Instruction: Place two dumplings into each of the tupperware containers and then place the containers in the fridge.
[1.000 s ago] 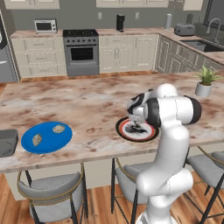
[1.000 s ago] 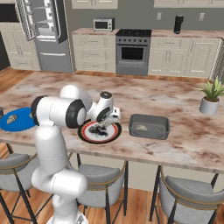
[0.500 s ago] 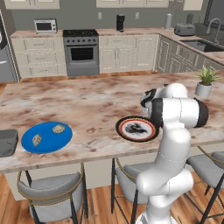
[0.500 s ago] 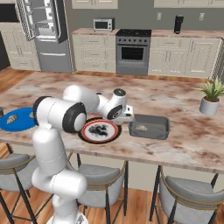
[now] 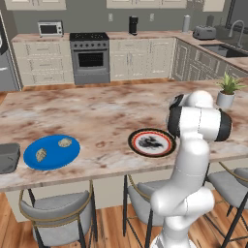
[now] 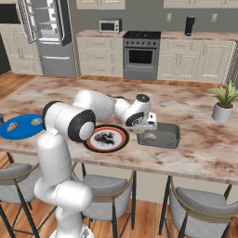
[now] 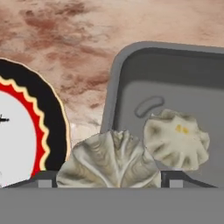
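gripper (image 7: pixel 108 180) — jaws wide | dumpling (image 7: pixel 109 162) — between fingertips, at container (image 7: pixel 131 65) edge

You've got one grey tupperware container (image 6: pixel 163 135) flat on the island counter, just at three o'clock of the black-and-red rimmed plate (image 6: pixel 106 139). Inside it, a pale pleated dumpling (image 7: pixel 176 138) lies on the floor of the tub. A second dumpling (image 7: pixel 109 161), ridged and beige, sits between the finger tips at the tub's left rim, at eight o'clock of the first. Over on the blue plate (image 5: pixel 51 152), two more speckled dumplings (image 5: pixel 65 142) lie well apart. The other container (image 5: pixel 8 157) rests at nine o'clock of that plate. The fridge (image 6: pixel 45 37) stands open, white shelves showing.
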